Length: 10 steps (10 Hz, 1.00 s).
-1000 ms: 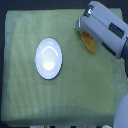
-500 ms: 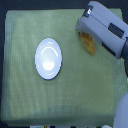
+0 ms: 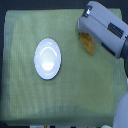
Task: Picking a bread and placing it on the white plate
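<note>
I see the bread (image 3: 88, 43) near the upper right of the exterior view, lying on the green cloth (image 3: 30, 95). Only its lower, golden-orange part shows; the rest is under the arm (image 3: 106, 29). The arm comes in from the exterior view's right, grey and white, w/ its front end sitting right over the bread's top. The gripper (image 3: 83, 35) is somewhere at that end, but its fingers are hidden by the housing, so I can't tell how far apart they are or whether they've got the bread.

The white plate (image 3: 48, 59) is well apart from the bread, toward the exterior view's left, about mid-height on the cloth. It's oval, glossy, nothing on it.

The cloth covers nearly the whole surface; a dark edge (image 3: 55, 5) shows along the top.
</note>
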### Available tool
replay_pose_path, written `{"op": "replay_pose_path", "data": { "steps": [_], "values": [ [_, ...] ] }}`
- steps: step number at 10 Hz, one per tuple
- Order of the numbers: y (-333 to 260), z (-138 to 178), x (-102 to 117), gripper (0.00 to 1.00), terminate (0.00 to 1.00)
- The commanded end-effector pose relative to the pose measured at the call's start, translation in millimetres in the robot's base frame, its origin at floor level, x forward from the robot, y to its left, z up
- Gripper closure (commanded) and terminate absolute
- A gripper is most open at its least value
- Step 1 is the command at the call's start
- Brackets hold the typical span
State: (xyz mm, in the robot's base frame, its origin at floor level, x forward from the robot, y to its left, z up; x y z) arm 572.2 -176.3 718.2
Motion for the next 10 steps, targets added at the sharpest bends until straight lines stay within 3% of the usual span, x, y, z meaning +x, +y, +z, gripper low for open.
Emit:
{"op": "replay_pose_path", "data": {
  "steps": [1,6,10],
  "values": [
    [5.4,7.0,-1.4,1.00,0.00],
    [-7.8,49.7,-0.7,1.00,0.00],
    [-22.4,110.5,-11.2,1.00,0.00]
  ]
}}
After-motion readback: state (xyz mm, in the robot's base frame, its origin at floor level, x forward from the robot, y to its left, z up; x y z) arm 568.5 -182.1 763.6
